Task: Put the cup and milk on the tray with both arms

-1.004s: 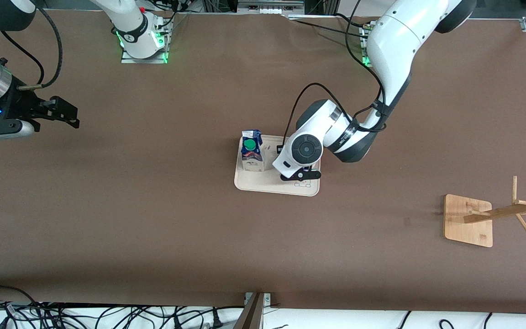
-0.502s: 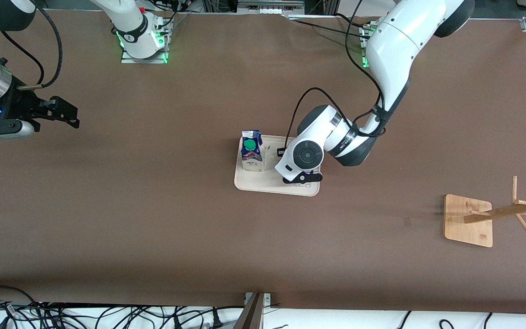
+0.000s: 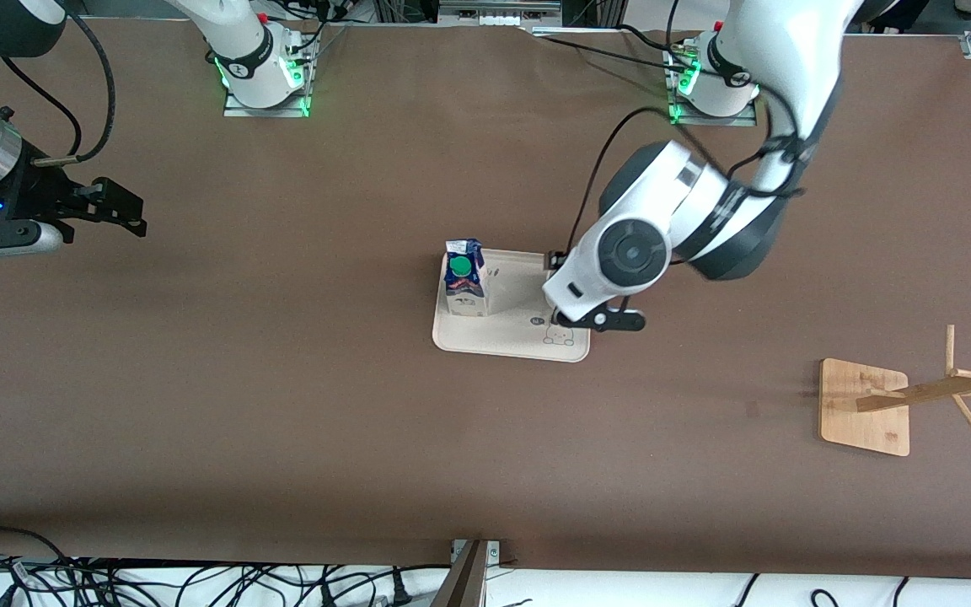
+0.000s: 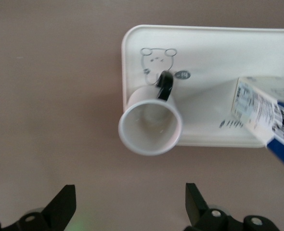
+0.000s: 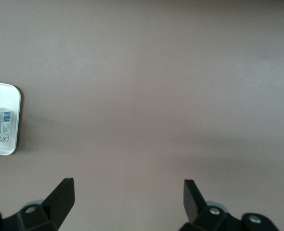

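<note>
Brown table covering [image 3: 300,405] runs under everything, and I take the tray [image 3: 485,341] at its middle as my landmark, going across the front view from its one side to the other.

Well off from the tray, toward the right arm's end of the table, my right gripper [image 3: 127,215] waits over bare table, fingers apart and empty.

On the tray itself, the milk [image 3: 465,289] stands upright at the end nearer the right arm. The cup [image 4: 149,126] stands upright in the tray's corner at the left arm's end, handle turned toward the printed bear [image 3: 559,336].

Over that same edge of the tray hangs my left gripper [image 3: 599,319], fingers spread wide and holding nothing, the cup free between and below them.

By my judgement both things are placed and what is left is a clean retreat: go straight up, fingers kept spread, so nothing clips the rim or handle. The cup sits close to the tray's lip, so any sideways brush could tip it off.

From the front view, my own wrist hides the cup. Its printed face I cannot make out, and the carton is cut off in the left wrist view.
</note>
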